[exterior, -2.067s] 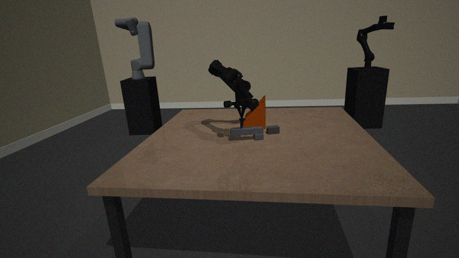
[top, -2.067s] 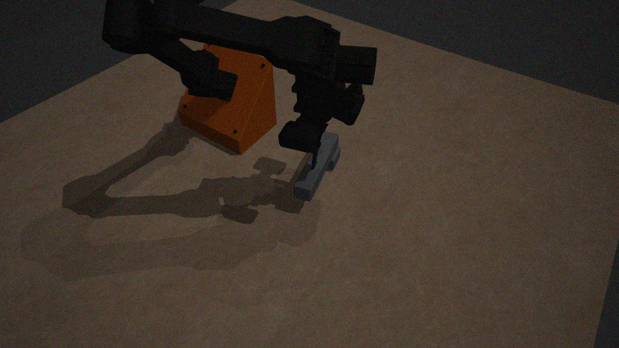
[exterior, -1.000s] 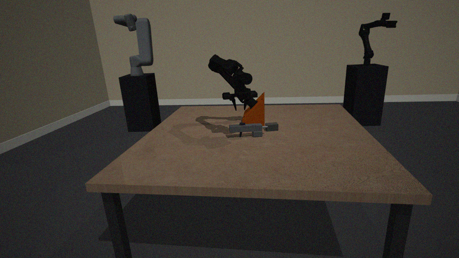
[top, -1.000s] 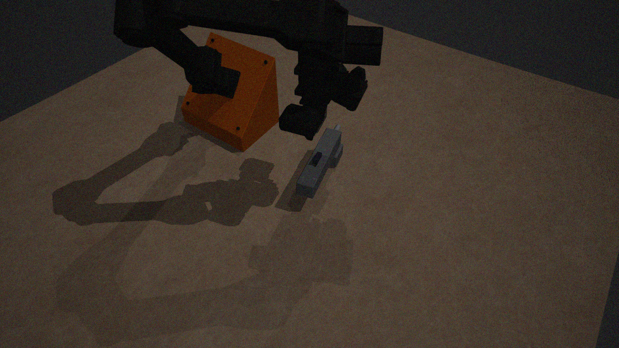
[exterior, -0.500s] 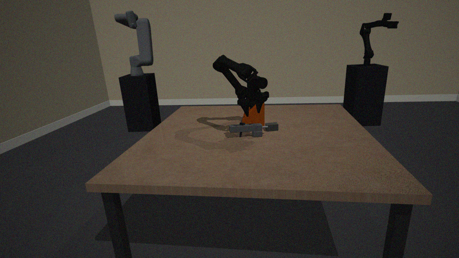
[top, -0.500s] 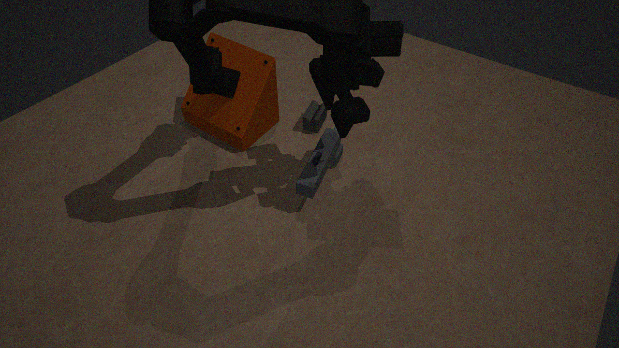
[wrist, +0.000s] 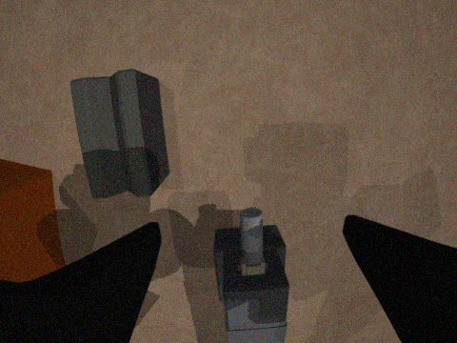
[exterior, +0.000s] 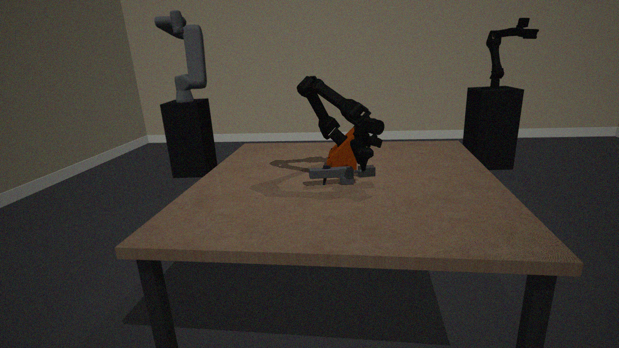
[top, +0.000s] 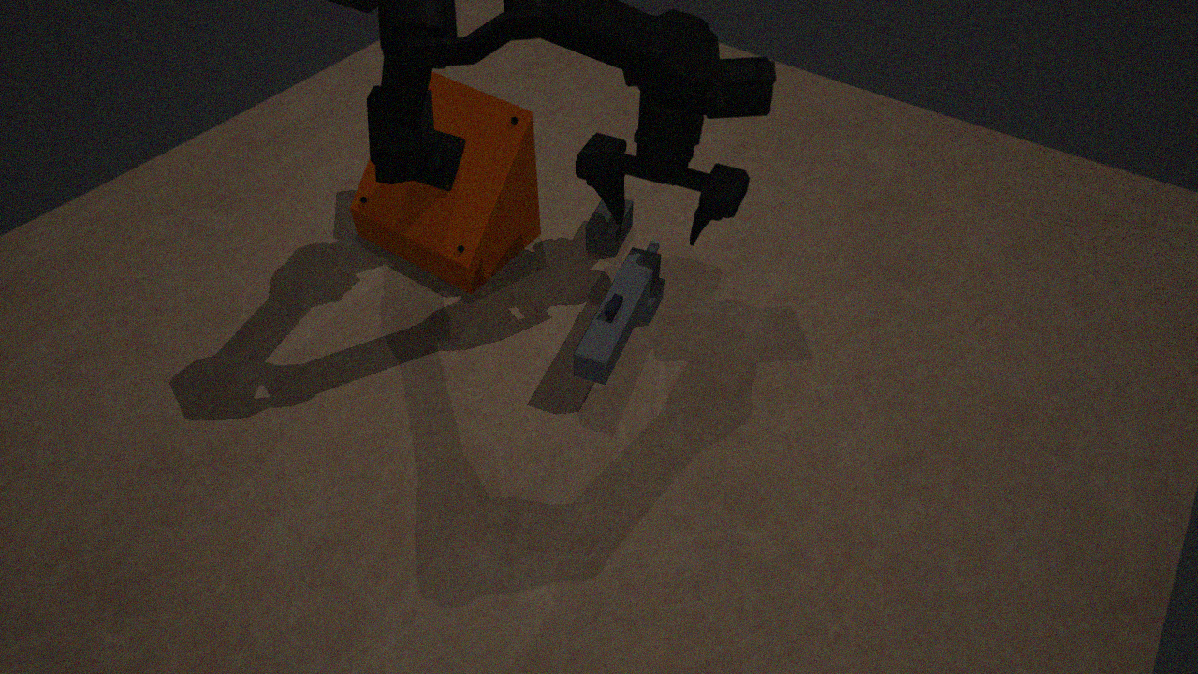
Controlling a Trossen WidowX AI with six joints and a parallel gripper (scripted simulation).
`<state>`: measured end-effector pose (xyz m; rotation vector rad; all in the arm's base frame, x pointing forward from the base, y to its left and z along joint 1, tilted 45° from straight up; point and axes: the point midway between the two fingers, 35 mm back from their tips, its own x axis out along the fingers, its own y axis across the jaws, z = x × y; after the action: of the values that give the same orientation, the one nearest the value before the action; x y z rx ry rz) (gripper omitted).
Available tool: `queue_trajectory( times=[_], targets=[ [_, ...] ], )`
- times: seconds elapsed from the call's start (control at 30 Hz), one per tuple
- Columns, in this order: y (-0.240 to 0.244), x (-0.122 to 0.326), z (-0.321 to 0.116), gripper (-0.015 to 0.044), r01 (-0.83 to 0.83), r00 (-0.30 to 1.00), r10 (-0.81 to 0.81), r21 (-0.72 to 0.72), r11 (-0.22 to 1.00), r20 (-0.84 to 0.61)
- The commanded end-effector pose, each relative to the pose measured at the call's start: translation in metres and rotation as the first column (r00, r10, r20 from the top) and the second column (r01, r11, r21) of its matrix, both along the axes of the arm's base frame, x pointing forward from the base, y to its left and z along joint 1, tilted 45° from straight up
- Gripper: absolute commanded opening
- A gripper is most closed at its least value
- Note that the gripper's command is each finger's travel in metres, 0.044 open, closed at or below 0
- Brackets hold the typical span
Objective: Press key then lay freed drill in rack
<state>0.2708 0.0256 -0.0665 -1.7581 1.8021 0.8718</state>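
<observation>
Drill [top: 615, 314] still in holder; rack [top: 607, 227] just beyond tip.

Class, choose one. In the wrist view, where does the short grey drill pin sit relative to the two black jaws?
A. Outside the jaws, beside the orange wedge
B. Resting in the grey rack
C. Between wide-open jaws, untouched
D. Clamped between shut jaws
C: the short grey drill pin stands in the gap of the open gripper, touching neither jaw.
</observation>
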Motion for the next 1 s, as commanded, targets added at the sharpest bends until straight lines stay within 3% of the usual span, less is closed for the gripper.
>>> queue_trajectory(
  times=[0.0,0.97],
  targets=[
    [0.001,-0.002,-0.004,0.0440,-0.037,0.999,0.037,0.008,0.999,-0.030],
    [-0.024,-0.001,-0.020,0.0440,-0.037,0.999,0.038,0.008,0.999,-0.030]
  ],
)
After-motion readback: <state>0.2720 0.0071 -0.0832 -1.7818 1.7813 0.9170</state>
